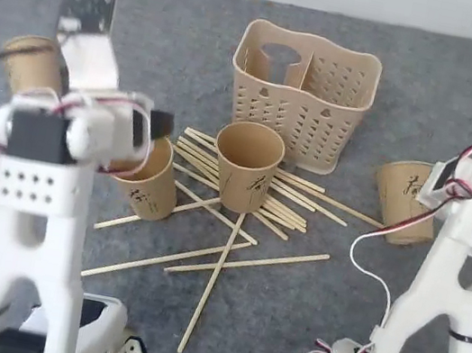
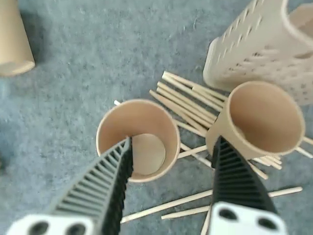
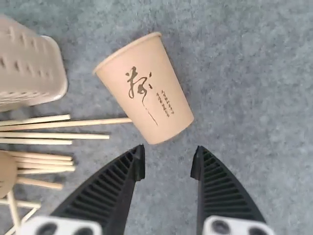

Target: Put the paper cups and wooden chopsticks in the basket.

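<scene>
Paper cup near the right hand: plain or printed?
Printed. The tan paper cup has dark brush-style lettering down its side, clearest in the right wrist view.

You're working on a surface (image 1: 194, 50) covered in grey cloth, a short, fuzzy, matt pile much like felt carpet. The paper cups (image 1: 247, 167) are brown kraft paper, smooth and dull inside and out. The cup near the right pincer (image 3: 144, 88) carries dark, brush-like ink print on its wall. The wooden chopsticks (image 1: 248, 263) look like bare pale wood, unvarnished and without shine. The basket (image 1: 325, 110) is beige moulded plastic, smooth with a faint sheen, and its walls are perforated. Your left pincer (image 2: 172, 142) and right pincer (image 3: 169, 148) have matt black plastic fingers, ribbed along their faces. The left arm (image 1: 27, 222) and right arm (image 1: 453, 270) wear white matt plastic shells.
</scene>
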